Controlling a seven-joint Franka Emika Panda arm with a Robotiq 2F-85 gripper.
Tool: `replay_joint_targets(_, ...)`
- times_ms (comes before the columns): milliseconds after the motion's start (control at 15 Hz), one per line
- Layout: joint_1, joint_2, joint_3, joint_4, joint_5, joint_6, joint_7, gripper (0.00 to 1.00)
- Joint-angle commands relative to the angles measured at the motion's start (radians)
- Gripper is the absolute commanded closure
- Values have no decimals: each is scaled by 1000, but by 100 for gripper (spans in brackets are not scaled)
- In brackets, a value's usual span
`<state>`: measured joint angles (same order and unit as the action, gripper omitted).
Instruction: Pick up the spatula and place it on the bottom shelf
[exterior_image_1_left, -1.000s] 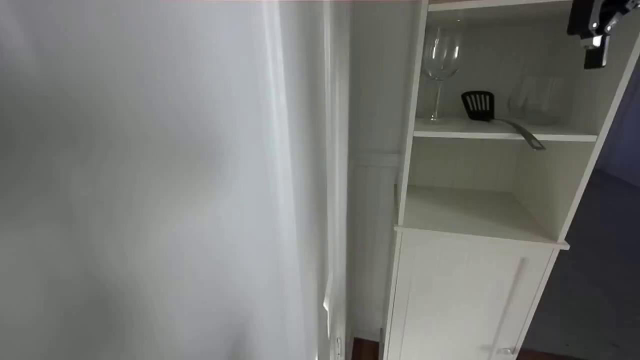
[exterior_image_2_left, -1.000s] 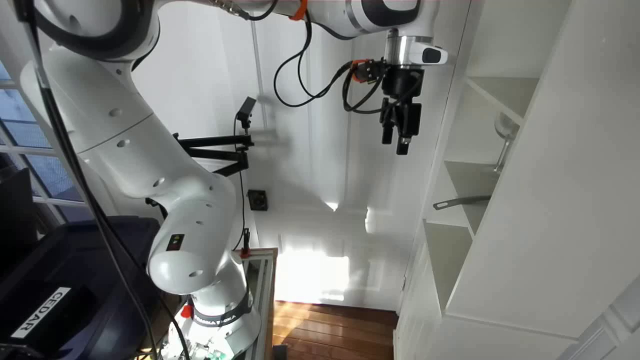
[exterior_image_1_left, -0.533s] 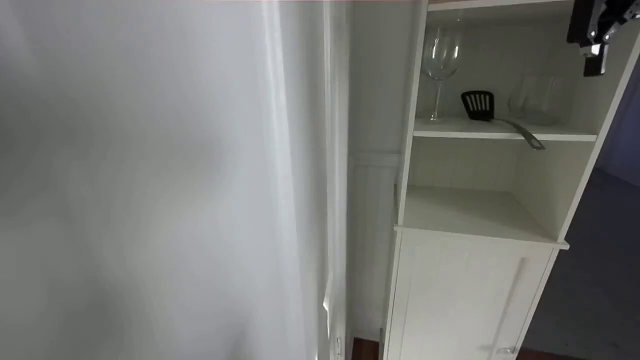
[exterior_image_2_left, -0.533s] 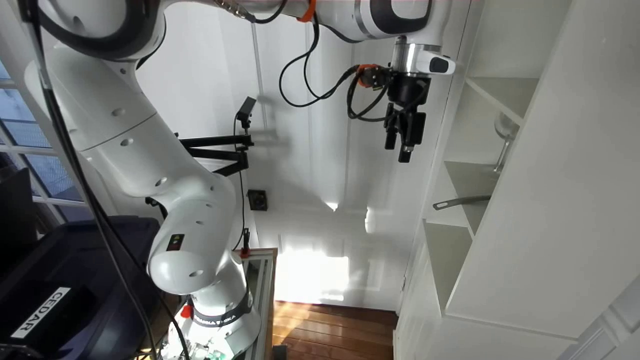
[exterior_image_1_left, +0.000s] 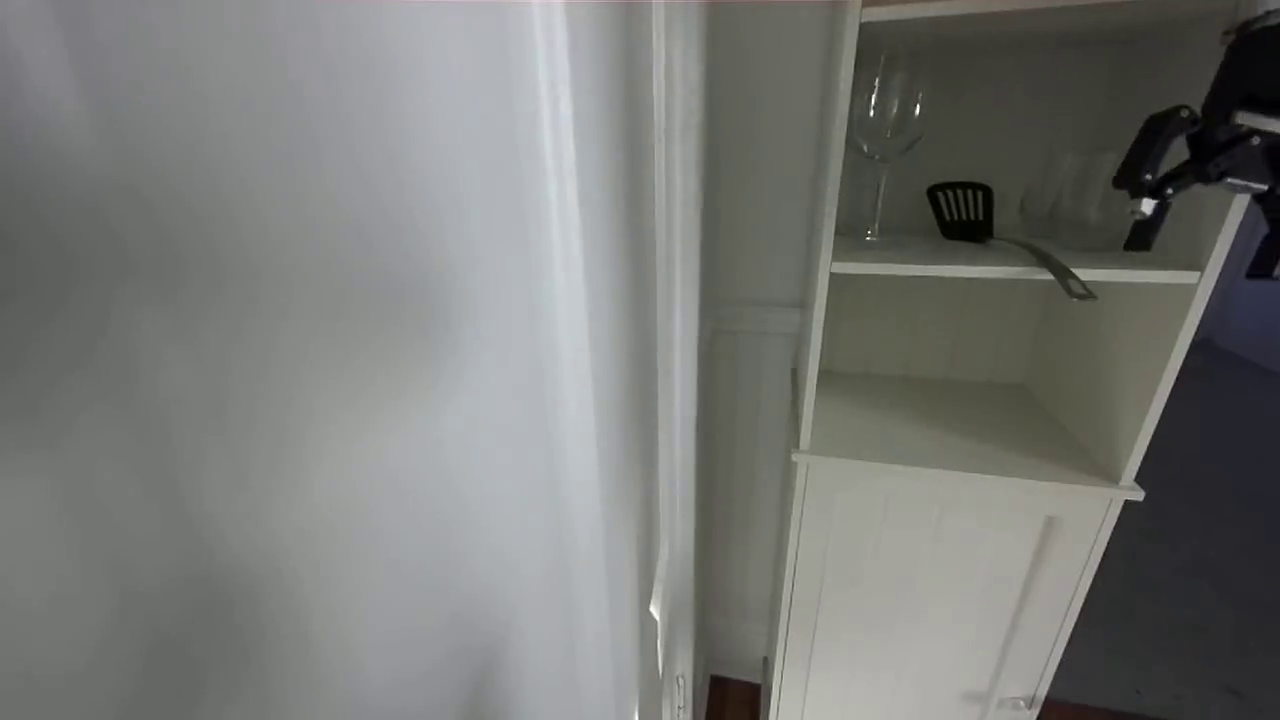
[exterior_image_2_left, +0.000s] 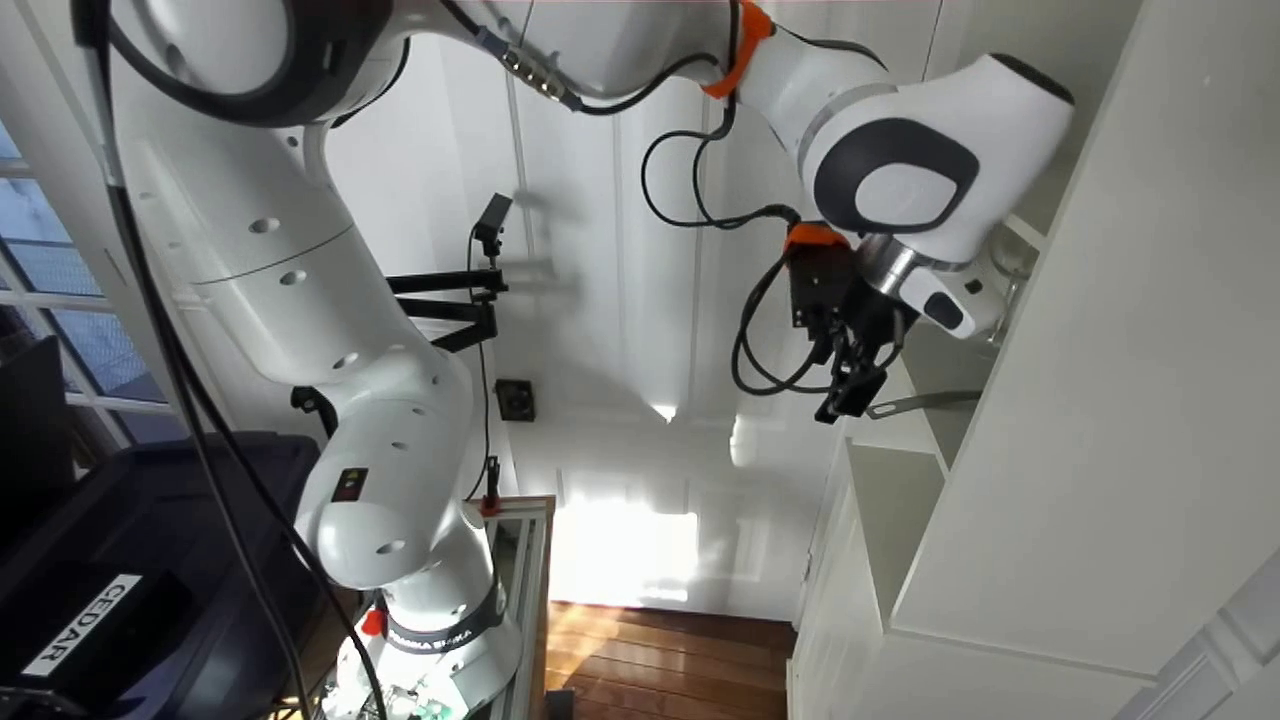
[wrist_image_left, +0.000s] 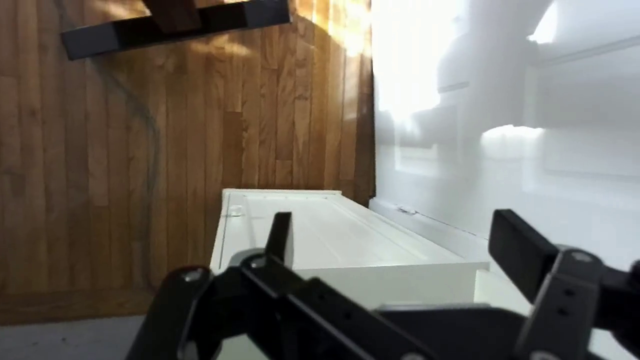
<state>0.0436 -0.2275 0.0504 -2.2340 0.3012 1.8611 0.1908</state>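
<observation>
On the higher shelf, spatula lengthwise over the edge, handle outward; end effector wide.

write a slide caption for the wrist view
The open gripper seen from the wrist, with a white cabinet door and wooden floor below.

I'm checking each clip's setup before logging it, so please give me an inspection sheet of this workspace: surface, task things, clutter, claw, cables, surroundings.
Surface: white upper shelf carries the spatula.
Job's things: spatula's handle projects past the front edge; bottom shelf doesn't hold it yet.
Clutter: wine glass and fainter clear glassware share the upper shelf.
Grasping part: claw open, apart from the spatula in an exterior view.
Cables: black cables hang beside the arm, with loops near the claw.
Surroundings: wooden floor; dark bin also in view.
</observation>
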Motion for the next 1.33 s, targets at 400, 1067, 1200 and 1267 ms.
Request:
replay_joint_targets(400, 0, 1, -56, -200, 516, 278, -210, 0)
replay_joint_targets(1067, -15, 39, -67, -209, 612, 308, -245, 0)
replay_joint_targets(1200, -15, 44, -77, -213, 662, 311, -286, 0)
replay_joint_targets(1267, -16, 47, -80, -215, 687, 307, -309, 0)
